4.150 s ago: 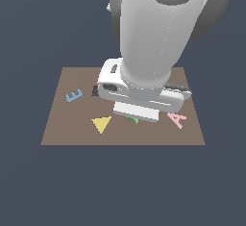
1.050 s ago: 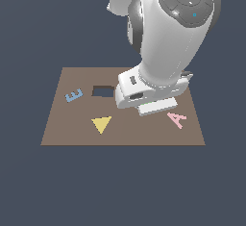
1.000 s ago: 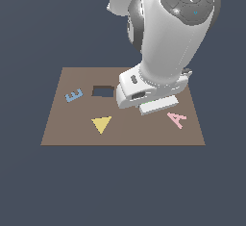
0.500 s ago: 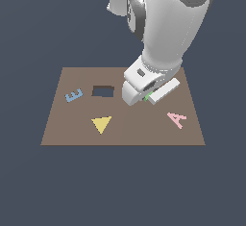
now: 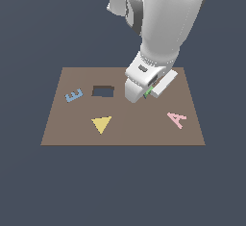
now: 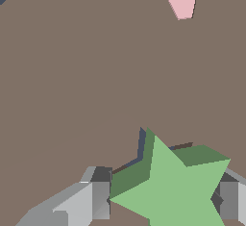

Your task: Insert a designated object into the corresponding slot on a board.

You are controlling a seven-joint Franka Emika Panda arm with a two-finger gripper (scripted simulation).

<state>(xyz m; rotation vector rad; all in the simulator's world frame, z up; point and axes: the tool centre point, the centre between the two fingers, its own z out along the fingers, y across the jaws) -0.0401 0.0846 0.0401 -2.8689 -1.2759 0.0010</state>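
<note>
Green flat five-pointed star (image 6: 175, 191) sits clamped between the tool's (image 6: 163, 201) grey fingers (image 6: 96, 198) in the wrist view; the exterior view shows only a green sliver above the brown square board (image 5: 122, 129).

Star (image 6: 175, 191) between fingers (image 6: 93, 198) — over the board (image 5: 72, 124).

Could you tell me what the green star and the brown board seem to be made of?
Being simulator renders, both are guesses. The green star, held in the gripper, looks like rigid matte plastic: flat even colour, crisp thick edges, no shine. The board looks like plain wood or fibreboard: uniform dull brown, no grain or gloss visible.
</note>
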